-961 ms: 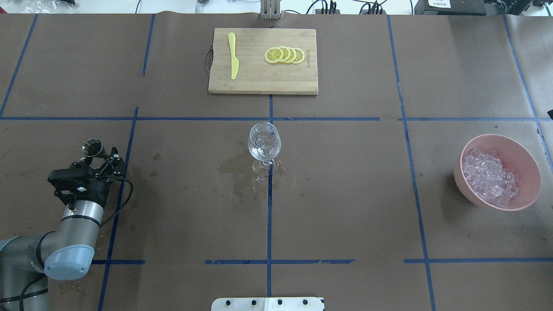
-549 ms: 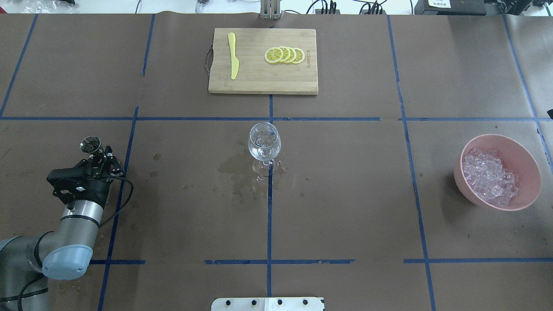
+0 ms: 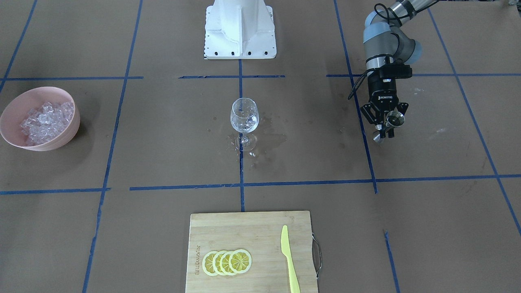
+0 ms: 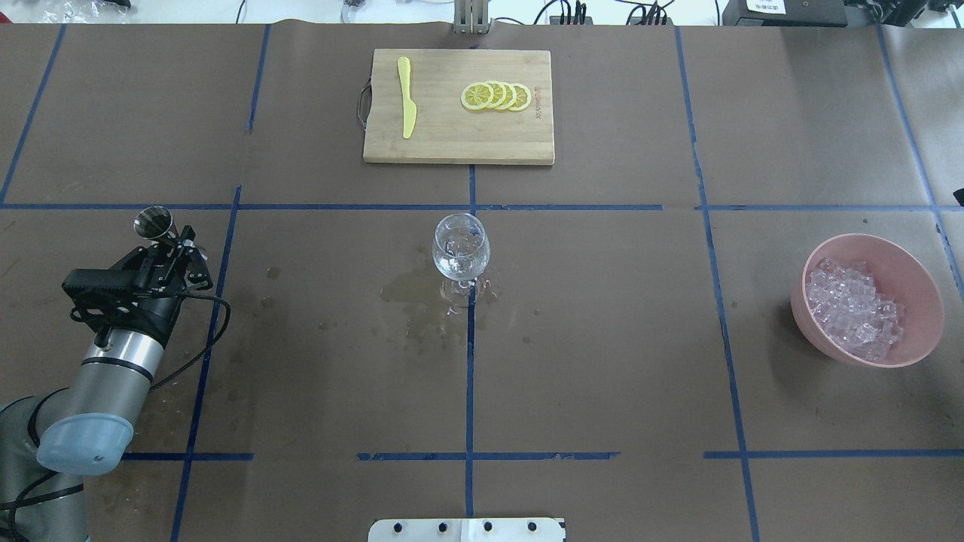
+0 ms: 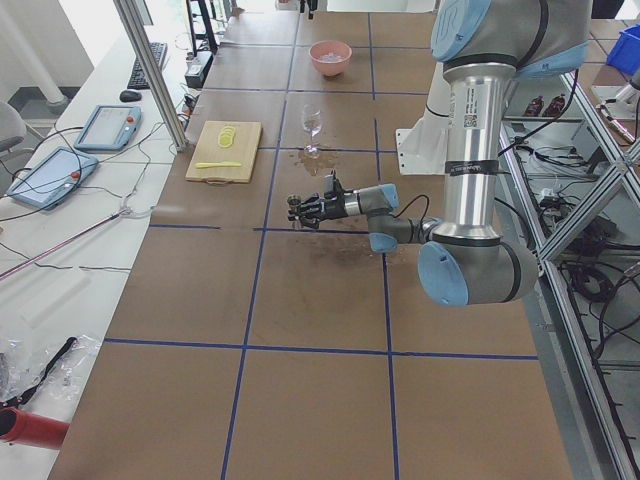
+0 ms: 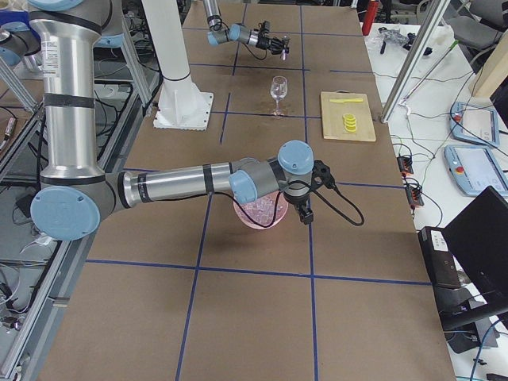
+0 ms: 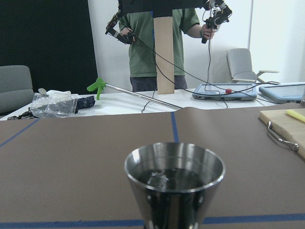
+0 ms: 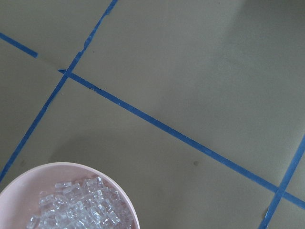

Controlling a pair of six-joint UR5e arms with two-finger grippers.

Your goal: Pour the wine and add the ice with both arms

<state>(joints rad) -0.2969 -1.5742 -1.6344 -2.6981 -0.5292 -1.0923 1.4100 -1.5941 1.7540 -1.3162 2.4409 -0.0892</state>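
Lemon slices (image 4: 496, 95) and knife (image 4: 407, 98) lie on cutting board (image 4: 452, 143).

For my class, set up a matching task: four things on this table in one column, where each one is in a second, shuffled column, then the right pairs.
Column 1
1. wine glass
2. ice cubes
3. lemon slices
4. metal cup

Column 2
A. on the cutting board
B. held in the left tool
C. in the pink bowl
D. upright at the wet patch, mid-table

Pairs: 1-D, 2-C, 3-A, 4-B
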